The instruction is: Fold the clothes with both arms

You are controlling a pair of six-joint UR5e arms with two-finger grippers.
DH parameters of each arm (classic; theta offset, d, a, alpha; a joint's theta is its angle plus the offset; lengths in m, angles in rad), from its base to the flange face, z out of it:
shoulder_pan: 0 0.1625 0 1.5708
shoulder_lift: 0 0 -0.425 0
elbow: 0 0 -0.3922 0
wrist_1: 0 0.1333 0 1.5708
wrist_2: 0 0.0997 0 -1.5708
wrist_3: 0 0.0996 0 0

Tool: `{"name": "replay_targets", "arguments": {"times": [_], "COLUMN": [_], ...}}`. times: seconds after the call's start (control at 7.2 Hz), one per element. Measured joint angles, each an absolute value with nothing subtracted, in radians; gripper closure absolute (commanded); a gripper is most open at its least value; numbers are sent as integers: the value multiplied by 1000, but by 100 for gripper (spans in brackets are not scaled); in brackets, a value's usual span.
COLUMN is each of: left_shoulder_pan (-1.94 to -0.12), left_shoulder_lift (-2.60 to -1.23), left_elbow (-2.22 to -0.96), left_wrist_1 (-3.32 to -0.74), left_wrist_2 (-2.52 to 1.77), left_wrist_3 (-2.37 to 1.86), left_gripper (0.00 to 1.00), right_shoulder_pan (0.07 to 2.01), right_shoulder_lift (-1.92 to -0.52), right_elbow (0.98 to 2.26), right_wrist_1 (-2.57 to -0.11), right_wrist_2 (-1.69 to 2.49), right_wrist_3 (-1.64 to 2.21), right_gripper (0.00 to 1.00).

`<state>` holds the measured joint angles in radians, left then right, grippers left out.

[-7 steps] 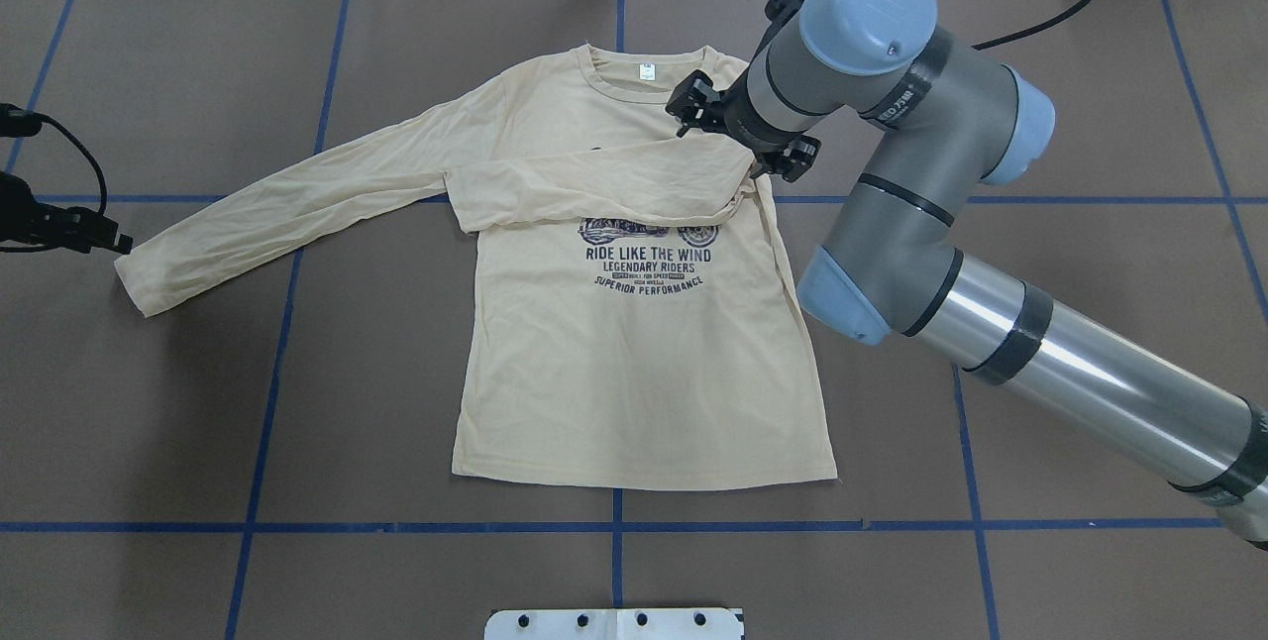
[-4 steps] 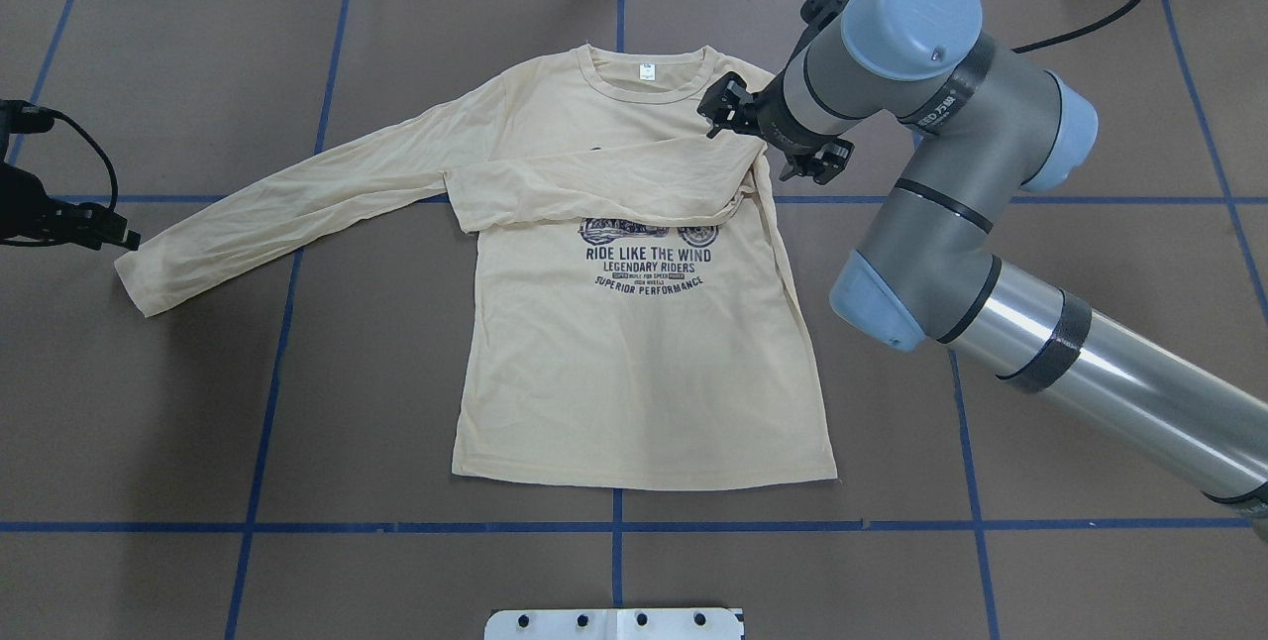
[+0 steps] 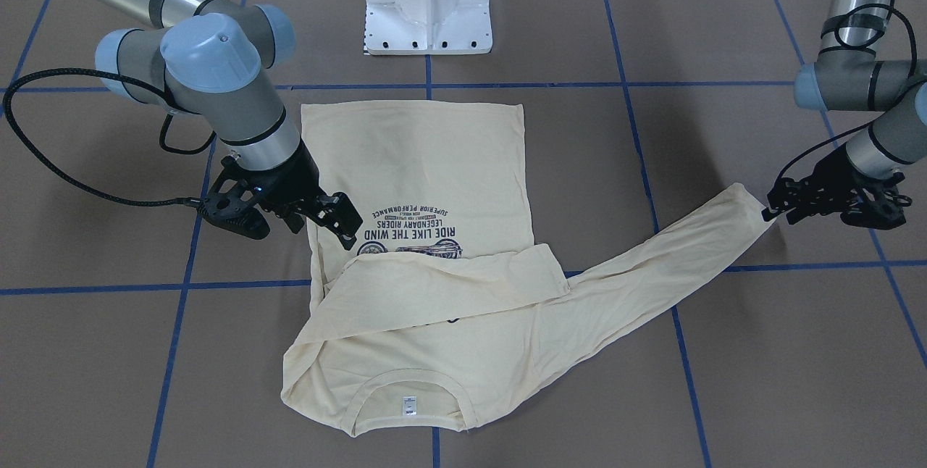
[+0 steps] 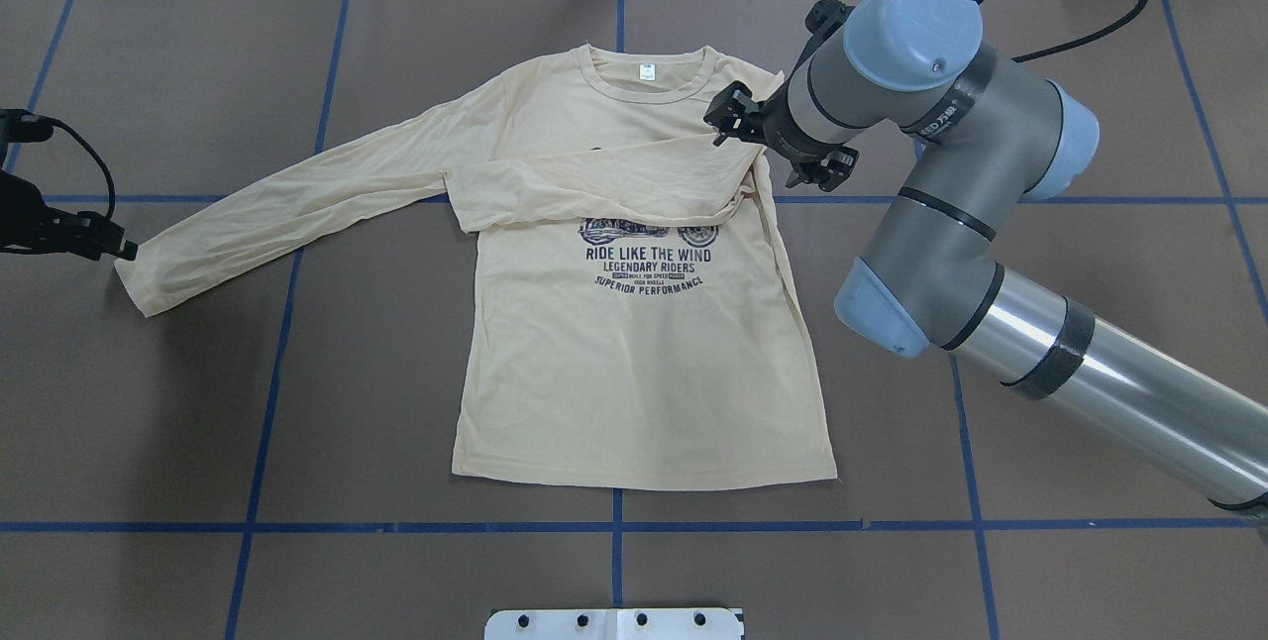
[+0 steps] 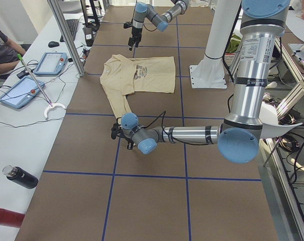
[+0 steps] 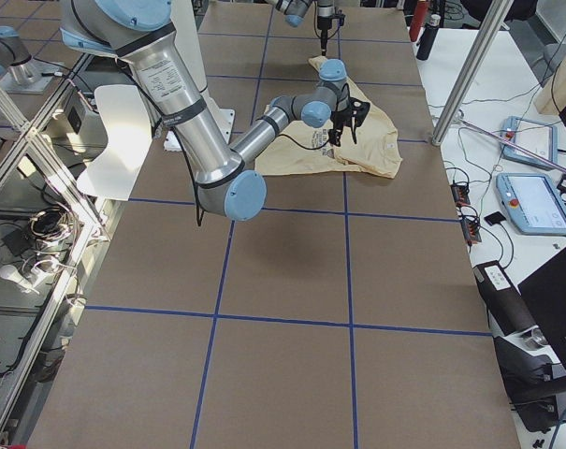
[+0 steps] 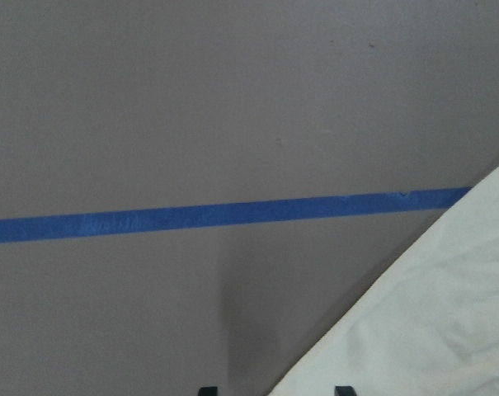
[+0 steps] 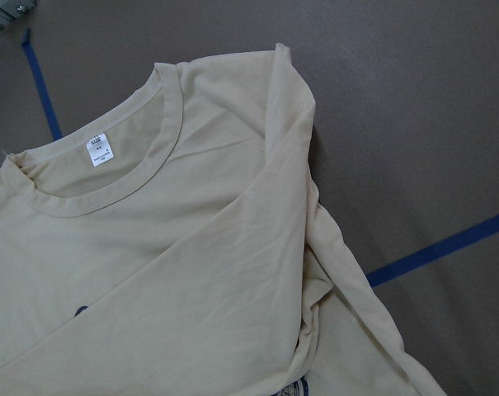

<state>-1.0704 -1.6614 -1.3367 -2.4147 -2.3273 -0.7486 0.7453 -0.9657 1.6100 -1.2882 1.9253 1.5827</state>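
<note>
So, got the right gripper (image 4: 781, 140) spread wide and empty at the shirt's (image 4: 634, 373) shoulder, next to the folded sleeve (image 4: 594, 186) across the chest. Left gripper (image 3: 772, 210) side: tips apart, right at the cuff (image 4: 139, 283) of the shirt's outstretched sleeve (image 4: 297, 209). Shirt itself flat, print up, on the table (image 4: 347, 422).

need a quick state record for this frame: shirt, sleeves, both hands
garment: T-shirt, front up, flat on the table
print: top edge covered by the folded sleeve
right sleeve: folded across the chest
left sleeve: stretched out flat, unfolded
left hand: open, low at the cuff of the left sleeve, not closed on it
right hand: open, above the shirt's right shoulder, holding nothing
progress: one sleeve in, body unfolded
</note>
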Motion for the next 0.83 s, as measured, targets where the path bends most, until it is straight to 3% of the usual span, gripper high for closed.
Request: {"name": "replay_targets", "arguments": {"times": [0.83], "left_shoulder_pan": [-1057], "left_shoulder_lift": [-1659], "left_elbow": [-1333], "left_wrist_1": [-2413], "left_wrist_2": [-2337], "left_wrist_3": [-749], "left_gripper": [43], "right_shoulder_pan": [742], "right_shoulder_lift": [-989], "right_elbow": [1613], "right_wrist_1": [-1287], "right_wrist_2": [1924], "right_wrist_3": [1582], "right_gripper": [1]}}
